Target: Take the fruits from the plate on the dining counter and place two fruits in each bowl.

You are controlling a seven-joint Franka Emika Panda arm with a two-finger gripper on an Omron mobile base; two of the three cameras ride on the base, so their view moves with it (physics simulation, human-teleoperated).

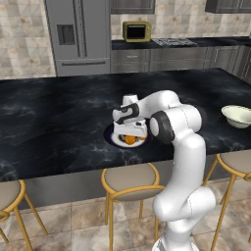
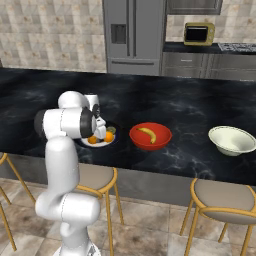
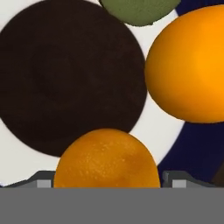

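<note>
Orange fruit (image 3: 107,158): on the plate (image 3: 70,78), directly between the jaws, which stand apart on either side of it. Second orange (image 3: 190,65) and green fruit (image 3: 138,11) beside it on the plate. Banana (image 2: 148,134) in red bowl (image 2: 150,136); cream bowl (image 2: 232,140) on the black table (image 2: 190,110).

The arm folds forward and down, its gripper (image 3: 107,186) low, jaws apparently spread wide.
</note>
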